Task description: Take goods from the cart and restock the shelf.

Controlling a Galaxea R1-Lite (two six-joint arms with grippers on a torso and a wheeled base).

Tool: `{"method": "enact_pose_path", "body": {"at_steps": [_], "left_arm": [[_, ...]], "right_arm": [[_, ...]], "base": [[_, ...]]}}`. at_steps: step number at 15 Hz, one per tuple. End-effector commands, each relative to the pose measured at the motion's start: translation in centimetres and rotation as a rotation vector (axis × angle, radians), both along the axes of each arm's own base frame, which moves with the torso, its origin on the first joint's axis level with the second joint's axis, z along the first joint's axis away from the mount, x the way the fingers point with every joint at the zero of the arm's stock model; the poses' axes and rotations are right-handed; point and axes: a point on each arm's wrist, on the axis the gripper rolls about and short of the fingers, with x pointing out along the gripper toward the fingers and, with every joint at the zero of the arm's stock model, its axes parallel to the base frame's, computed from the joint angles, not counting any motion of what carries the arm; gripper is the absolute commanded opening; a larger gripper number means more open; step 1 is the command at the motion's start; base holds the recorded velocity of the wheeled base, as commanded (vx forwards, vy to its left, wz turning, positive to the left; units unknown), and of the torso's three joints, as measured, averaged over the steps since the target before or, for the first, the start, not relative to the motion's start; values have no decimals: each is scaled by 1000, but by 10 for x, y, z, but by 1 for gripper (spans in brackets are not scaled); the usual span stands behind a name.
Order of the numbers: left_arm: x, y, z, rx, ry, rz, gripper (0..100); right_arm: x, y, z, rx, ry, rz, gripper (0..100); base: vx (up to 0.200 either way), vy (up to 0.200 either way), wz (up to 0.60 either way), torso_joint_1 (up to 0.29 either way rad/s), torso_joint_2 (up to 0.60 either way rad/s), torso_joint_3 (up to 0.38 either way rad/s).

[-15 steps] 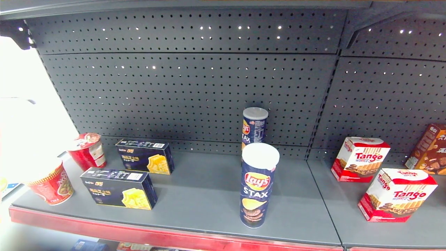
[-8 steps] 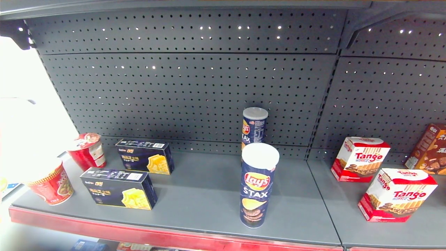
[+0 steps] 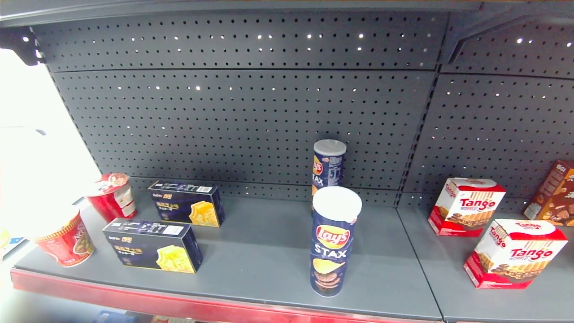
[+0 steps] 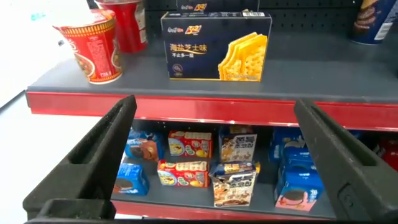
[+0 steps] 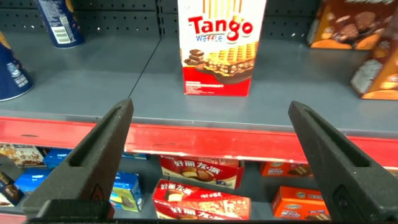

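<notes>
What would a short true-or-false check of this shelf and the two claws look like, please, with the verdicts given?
1. The front chip can and the rear chip can stand upright on the shelf, one behind the other. True.
2. The left claw grips a blue box. False: it is open and empty, in front of the shelf's red edge.
3. The right claw is open. True.
4. The near wafer box and the far wafer box sit to the left of the chip cans. False: they sit to the right.
5. The front noodle cup and the rear noodle cup stand at the shelf's left end. True.
</notes>
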Motion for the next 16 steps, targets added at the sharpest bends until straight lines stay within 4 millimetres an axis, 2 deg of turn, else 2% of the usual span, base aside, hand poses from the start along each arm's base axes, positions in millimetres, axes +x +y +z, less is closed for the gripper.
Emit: {"method": "enact_pose_path", "body": {"at_steps": [1,2,5,16], "left_arm": [[0,0,0,0,-1,0,100],[0,0,0,-2,-1,2,100],[0,0,0,-2,-1,0,100],[0,0,0,-5,-1,2,100]], "right_arm": [[0,0,0,1,2,1,100],[0,0,0,1,2,1,100],[0,0,0,1,2,1,100],[0,0,0,1,2,1,100]], "base": [[0,0,0,0,0,0],[0,0,0,0,0,0],[0,0,-600,-6,1,1],[0,0,0,0,0,0]]}}
